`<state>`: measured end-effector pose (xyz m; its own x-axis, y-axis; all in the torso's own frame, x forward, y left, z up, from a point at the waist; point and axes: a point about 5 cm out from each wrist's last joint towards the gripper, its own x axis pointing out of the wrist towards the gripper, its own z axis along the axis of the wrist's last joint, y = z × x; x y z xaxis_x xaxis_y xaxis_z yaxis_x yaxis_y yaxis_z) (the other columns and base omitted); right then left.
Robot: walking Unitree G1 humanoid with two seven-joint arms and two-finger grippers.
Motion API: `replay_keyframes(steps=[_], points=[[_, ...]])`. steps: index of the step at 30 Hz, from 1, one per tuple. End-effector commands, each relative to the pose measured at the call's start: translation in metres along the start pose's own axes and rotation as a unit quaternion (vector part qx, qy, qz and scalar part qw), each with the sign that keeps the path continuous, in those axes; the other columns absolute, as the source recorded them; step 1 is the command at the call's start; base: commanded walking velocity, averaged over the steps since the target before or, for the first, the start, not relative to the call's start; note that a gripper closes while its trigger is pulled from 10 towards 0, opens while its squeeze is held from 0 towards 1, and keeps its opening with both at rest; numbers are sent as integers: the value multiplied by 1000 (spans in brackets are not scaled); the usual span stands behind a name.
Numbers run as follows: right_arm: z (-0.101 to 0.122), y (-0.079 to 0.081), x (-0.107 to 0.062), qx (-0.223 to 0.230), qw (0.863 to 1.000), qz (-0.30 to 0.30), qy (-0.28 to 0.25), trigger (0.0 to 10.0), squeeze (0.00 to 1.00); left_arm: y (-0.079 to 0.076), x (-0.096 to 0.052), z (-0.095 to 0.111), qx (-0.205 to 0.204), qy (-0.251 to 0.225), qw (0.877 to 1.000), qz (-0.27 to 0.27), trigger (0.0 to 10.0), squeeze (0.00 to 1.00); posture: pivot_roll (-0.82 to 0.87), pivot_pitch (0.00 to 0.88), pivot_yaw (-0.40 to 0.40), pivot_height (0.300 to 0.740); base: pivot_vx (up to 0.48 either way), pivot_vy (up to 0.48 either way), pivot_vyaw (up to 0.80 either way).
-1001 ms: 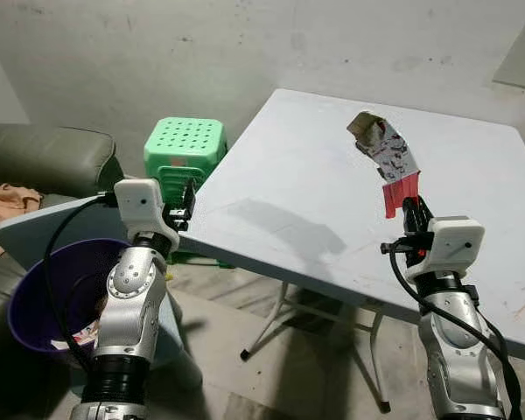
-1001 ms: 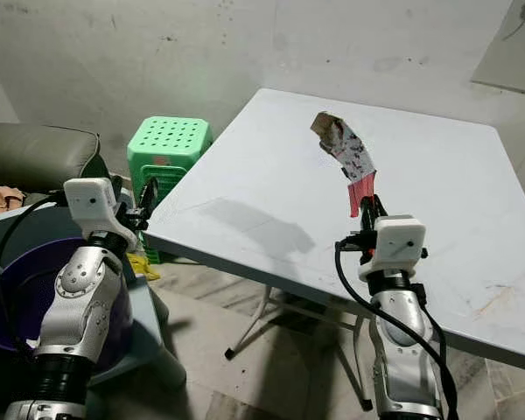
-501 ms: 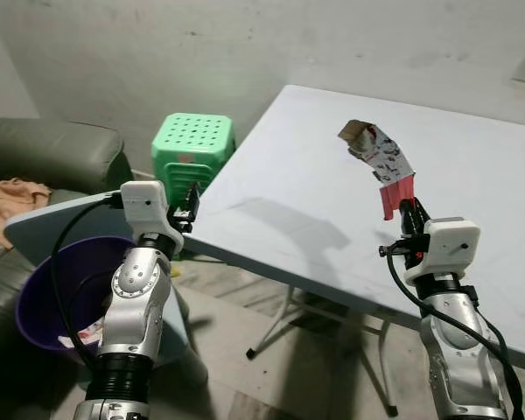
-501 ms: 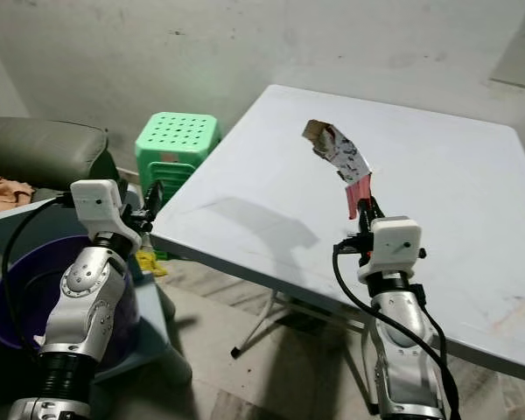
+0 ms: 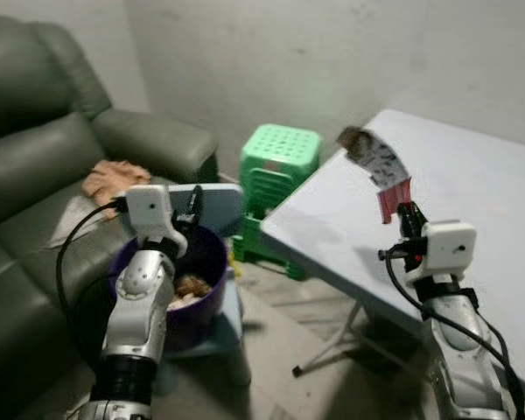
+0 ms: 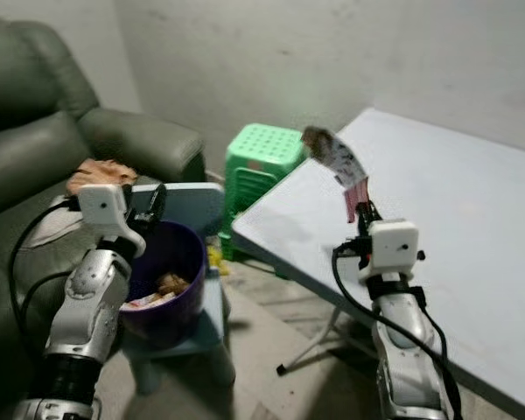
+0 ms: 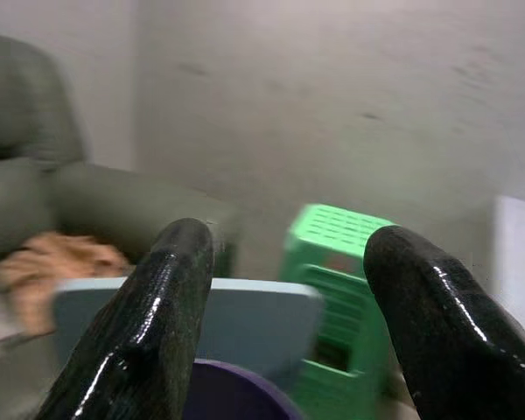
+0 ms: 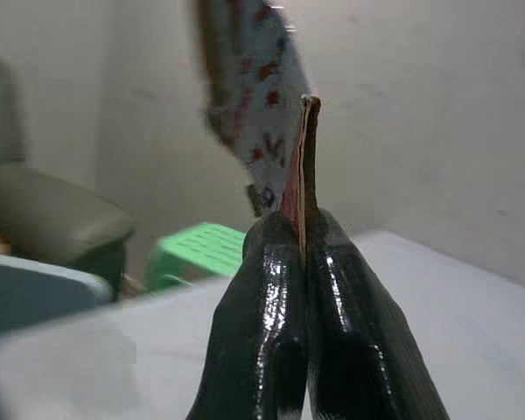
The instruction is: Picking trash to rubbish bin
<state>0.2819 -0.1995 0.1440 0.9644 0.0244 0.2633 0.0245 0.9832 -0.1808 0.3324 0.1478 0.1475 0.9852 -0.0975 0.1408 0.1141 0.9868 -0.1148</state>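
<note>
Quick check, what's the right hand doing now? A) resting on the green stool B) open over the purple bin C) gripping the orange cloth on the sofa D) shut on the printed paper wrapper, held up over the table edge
D: the right hand is pinched shut on the crumpled printed paper wrapper, raised above the white table.

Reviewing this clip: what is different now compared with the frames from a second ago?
The camera has swung to the robot's left: the sofa and purple bin fill more of the view and the table sits further right, so the robot turned; the things themselves did not move. Unchanged: the right hand is still shut on the wrapper, held up, and the left hand is still open, holding nothing.
</note>
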Motion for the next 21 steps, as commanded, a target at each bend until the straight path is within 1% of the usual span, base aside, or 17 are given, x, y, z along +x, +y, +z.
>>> replay_keyframes(steps=[1,2,6,16,19,20,21], points=[[3,7,2,10,1000,11,-5,10000,0,9,-1,3,8,-2,1000,13,10000,0,21,0,-51,740,0,274,800],[3,7,2,10,1000,11,-5,10000,0,9,-1,3,8,-2,1000,13,10000,0,21,0,-51,740,0,274,800],[2,7,0,8,1000,16,0,10000,0,9,-2,0,10,8,1000,23,10000,0,22,0,-53,740,0,0,800],[2,7,-1,6,1000,21,3,10000,0,10,-2,-1,12,16,999,30,10000,0,25,0,-57,740,0,0,800],[1,8,-1,23,1000,21,2,10000,0,11,-2,-2,11,22,999,34,10000,0,27,0,-57,740,0,0,800],[0,8,-1,40,999,19,6,10000,0,11,-2,-2,18,26,999,35,10000,0,28,0,-58,740,0,0,0],[0,8,-1,40,999,19,6,10000,0,11,-2,-2,18,26,999,35,10000,0,28,0,-58,740,0,0,0]])
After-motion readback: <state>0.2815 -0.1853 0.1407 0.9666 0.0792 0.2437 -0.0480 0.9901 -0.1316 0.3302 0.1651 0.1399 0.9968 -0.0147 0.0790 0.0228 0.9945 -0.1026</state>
